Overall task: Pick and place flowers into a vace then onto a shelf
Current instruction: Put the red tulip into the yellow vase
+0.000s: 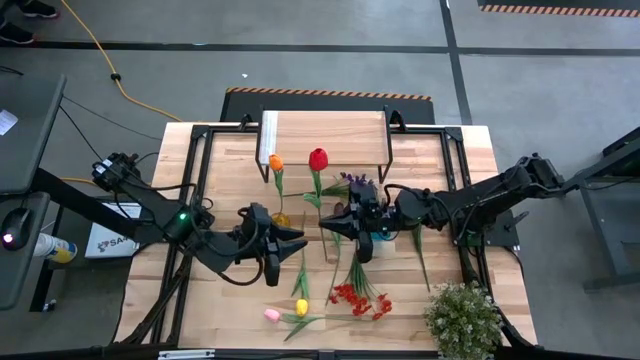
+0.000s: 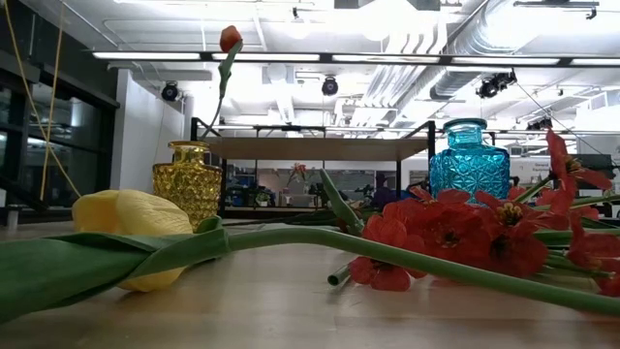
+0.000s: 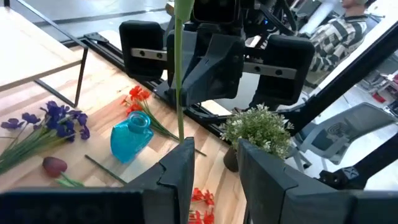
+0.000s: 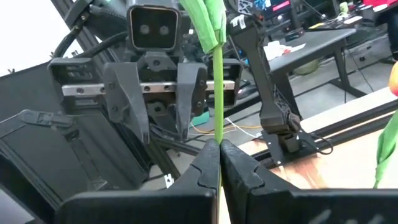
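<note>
The right gripper (image 4: 219,163) was closed on a green stem (image 4: 217,93) above the middle of the worktop (image 1: 225,300). The left gripper (image 1: 287,247), open and empty, faced it from the left. More flowers (image 1: 360,298) lay near the front edge, and the shelf (image 1: 325,138) stood at the far side.

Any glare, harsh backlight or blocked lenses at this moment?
Low view: bright ceiling lights backlight the yellow vase and blue vase; a yellow tulip crowds the foreground. Right wrist view: the stem in the right gripper splits the picture. High view: evenly lit.
</note>
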Controlling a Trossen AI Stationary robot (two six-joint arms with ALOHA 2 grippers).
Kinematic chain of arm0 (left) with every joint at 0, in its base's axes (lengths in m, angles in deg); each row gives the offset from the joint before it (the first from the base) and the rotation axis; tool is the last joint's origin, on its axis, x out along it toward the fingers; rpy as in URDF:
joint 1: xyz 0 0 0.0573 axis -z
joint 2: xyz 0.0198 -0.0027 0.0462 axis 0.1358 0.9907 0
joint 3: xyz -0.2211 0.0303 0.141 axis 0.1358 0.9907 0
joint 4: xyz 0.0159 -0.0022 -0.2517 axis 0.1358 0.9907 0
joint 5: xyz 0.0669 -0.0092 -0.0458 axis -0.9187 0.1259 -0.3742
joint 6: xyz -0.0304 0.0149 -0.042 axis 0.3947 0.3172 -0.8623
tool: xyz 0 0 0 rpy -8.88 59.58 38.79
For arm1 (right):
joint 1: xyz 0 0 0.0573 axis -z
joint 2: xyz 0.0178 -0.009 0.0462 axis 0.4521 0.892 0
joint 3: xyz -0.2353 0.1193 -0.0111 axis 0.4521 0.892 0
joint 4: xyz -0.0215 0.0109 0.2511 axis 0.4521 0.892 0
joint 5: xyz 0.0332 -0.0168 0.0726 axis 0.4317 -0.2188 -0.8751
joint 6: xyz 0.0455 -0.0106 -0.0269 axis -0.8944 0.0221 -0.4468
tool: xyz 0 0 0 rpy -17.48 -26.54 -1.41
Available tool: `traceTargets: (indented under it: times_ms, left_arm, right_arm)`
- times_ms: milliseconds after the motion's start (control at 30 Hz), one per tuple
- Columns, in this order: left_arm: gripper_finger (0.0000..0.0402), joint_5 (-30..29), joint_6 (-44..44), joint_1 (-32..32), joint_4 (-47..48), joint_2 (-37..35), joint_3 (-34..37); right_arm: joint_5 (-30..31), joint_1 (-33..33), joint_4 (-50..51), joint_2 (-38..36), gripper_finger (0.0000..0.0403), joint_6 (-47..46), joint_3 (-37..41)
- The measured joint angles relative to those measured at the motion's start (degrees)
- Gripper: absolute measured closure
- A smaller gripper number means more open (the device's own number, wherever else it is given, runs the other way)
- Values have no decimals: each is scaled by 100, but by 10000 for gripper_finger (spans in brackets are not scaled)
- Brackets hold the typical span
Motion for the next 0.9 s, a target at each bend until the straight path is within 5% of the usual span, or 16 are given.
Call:
traceTargets:
  times_ms: [900]
  left_arm:
    - [245, -235, 158, -2, 71, 371, 2]
  right_arm:
    - [-106, -9, -208, 423, 403, -290, 11]
